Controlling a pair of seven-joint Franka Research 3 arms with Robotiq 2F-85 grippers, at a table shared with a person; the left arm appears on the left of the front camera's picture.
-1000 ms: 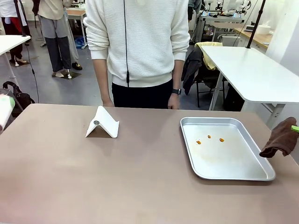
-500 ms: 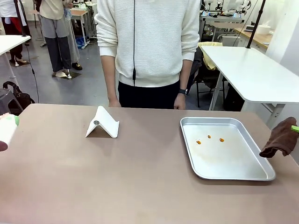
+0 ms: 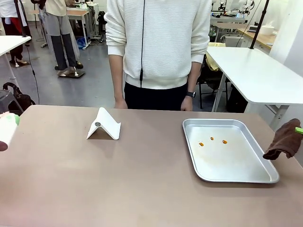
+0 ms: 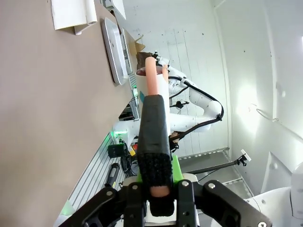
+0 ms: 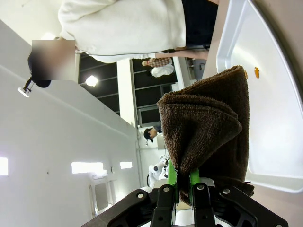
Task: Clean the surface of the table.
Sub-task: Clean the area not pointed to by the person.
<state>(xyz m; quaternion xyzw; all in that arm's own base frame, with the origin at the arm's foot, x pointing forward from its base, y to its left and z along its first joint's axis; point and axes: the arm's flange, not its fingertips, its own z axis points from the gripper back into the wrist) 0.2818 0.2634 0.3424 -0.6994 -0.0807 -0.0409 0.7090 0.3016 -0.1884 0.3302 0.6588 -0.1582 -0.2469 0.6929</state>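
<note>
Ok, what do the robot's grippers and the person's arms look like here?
Left gripper and right gripper: black linked frames with screw heads, bright green pads on the jaws. The right arm, seen in the left wrist view, is white and rounded, with black cables along it. The person's sleeves are white ribbed knit with cuffs; a dark watch is on one wrist.

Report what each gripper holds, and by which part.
Right gripper: brown cloth, pinched at one bunched end. Left gripper: shut on a slim black-and-pink object, clamped at its near end; what it is cannot be told.

The table (image 3: pixel 142 189), matte brown-taupe (smooth, level), spans the foreground.
</note>
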